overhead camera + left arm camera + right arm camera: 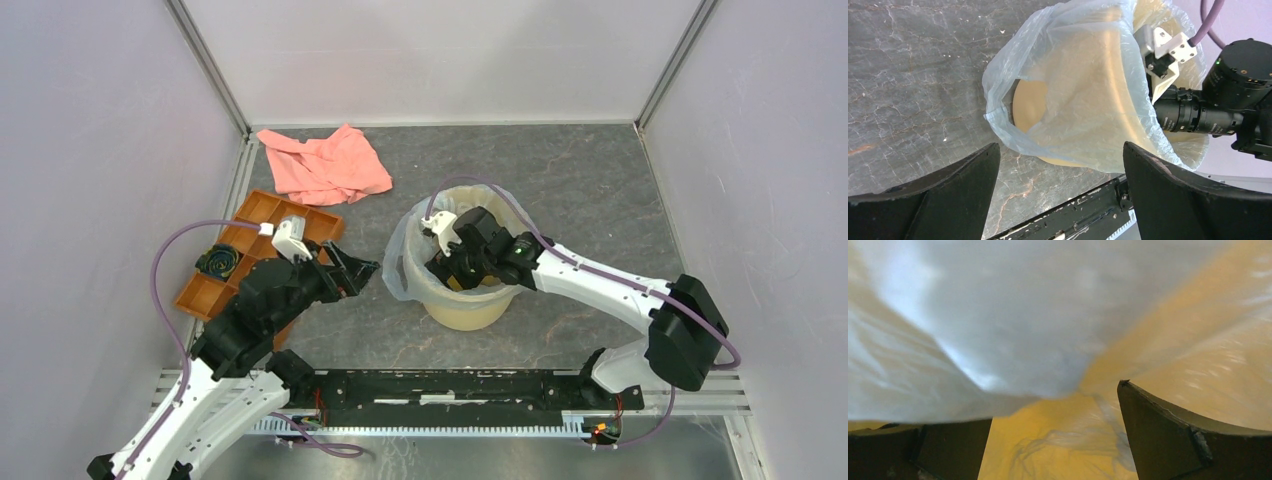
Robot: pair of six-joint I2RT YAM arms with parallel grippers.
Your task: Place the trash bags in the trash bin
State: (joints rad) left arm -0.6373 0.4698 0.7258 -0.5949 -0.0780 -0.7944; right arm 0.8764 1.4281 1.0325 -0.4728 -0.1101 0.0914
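The pale yellow trash bin (468,305) stands upright in the middle of the table. The translucent blue-grey trash bag (403,262) lines it and hangs over its rim, bulging out on the left. My right gripper (446,267) reaches down inside the bin, jaws open. In the right wrist view (1055,440) the bag film (998,315) drapes over one finger and lies across the yellow wall (1208,340). My left gripper (366,272) is open and empty, just left of the bin. The left wrist view (1060,187) shows the bag (1083,100) over the bin (1030,102).
A salmon-pink cloth (325,165) lies at the back left. An orange compartmented tray (262,212) with a dark coiled item (218,262) sits at the left, partly under my left arm. Grey walls enclose the table. A black rail (450,385) runs along the near edge.
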